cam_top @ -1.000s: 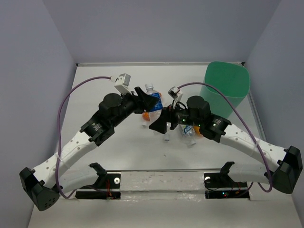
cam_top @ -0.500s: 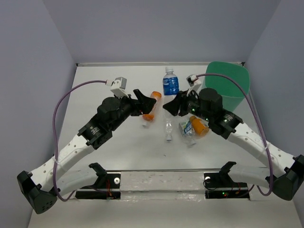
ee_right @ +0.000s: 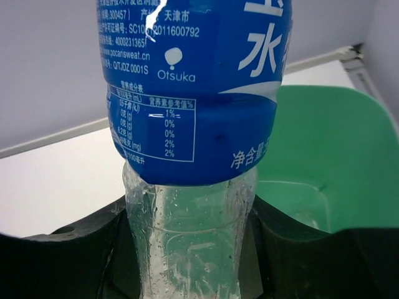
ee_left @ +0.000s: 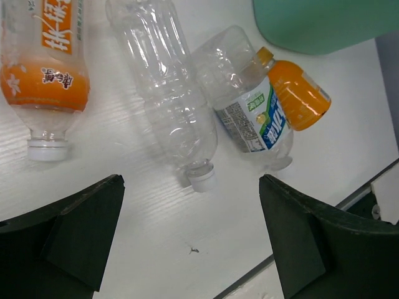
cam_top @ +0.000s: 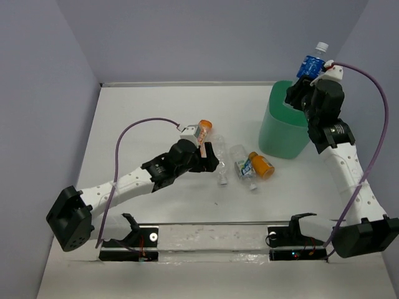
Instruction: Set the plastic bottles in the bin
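Above white table [cam_top: 143, 112]: right gripper [ee_right: 190, 243] tight around blue-labelled bottle [ee_right: 187, 93].

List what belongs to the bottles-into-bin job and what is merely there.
Job:
- bin
- blue-label bottle, held aloft
- orange-label bottle
- plain clear bottle
- labelled clear bottle
- small orange bottle

Merely there:
- purple cables
- mounting rail at the table's near edge

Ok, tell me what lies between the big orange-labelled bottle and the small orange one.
Two lie there: the bare clear bottle, then the labelled clear bottle. The left wrist view shows it.
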Robot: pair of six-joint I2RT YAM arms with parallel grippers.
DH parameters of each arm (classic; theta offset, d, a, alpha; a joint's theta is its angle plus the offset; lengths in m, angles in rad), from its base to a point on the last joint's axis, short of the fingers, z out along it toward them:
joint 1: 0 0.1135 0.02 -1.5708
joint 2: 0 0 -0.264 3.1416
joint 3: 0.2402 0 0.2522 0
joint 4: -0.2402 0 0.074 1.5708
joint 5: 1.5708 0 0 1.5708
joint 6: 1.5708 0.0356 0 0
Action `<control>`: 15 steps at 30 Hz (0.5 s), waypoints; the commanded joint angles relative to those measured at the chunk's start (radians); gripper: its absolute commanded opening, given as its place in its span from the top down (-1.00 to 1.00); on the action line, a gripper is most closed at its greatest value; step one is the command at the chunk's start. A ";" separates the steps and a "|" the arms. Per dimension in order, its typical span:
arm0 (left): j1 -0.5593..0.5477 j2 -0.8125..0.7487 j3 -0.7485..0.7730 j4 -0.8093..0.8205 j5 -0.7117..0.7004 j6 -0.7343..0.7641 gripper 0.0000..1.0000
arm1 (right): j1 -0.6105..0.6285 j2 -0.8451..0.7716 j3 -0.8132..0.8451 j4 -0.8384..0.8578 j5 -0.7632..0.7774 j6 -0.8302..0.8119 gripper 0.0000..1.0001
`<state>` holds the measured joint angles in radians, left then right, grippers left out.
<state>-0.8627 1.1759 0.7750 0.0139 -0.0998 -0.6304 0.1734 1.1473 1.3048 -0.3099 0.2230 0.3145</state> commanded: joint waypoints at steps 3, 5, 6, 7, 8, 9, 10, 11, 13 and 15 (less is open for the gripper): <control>-0.042 0.128 0.055 0.115 -0.058 0.031 -0.98 | -0.078 0.065 0.041 -0.021 0.061 -0.060 0.54; -0.042 0.178 0.063 0.132 -0.054 0.023 -0.98 | -0.087 0.083 0.027 -0.020 0.081 -0.060 0.49; -0.044 0.194 0.069 0.138 -0.049 0.021 -0.98 | -0.087 0.086 0.021 -0.017 0.087 -0.058 0.46; -0.045 0.227 0.082 0.138 -0.051 0.023 -0.98 | -0.098 0.091 0.010 -0.009 0.088 -0.054 0.36; -0.048 0.246 0.090 0.139 -0.057 0.024 -0.98 | -0.098 0.094 0.005 -0.006 0.087 -0.052 0.26; -0.052 0.273 0.105 0.138 -0.066 0.026 -0.98 | -0.098 0.089 -0.004 -0.003 0.087 -0.046 -0.06; -0.053 0.286 0.112 0.138 -0.066 0.026 -0.98 | -0.098 0.083 -0.009 -0.005 0.090 -0.042 -0.30; -0.053 0.298 0.116 0.138 -0.069 0.026 -0.98 | -0.098 0.074 -0.016 -0.005 0.090 -0.035 -0.52; -0.058 0.330 0.129 0.133 -0.090 0.026 -0.98 | -0.098 0.052 -0.022 -0.009 0.088 -0.034 -0.88; -0.059 0.350 0.135 0.135 -0.106 0.017 -0.98 | -0.098 0.019 -0.022 -0.027 0.070 -0.031 -0.97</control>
<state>-0.9104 1.5059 0.8619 0.1028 -0.1478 -0.6178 0.0841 1.2381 1.2789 -0.3519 0.2893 0.2836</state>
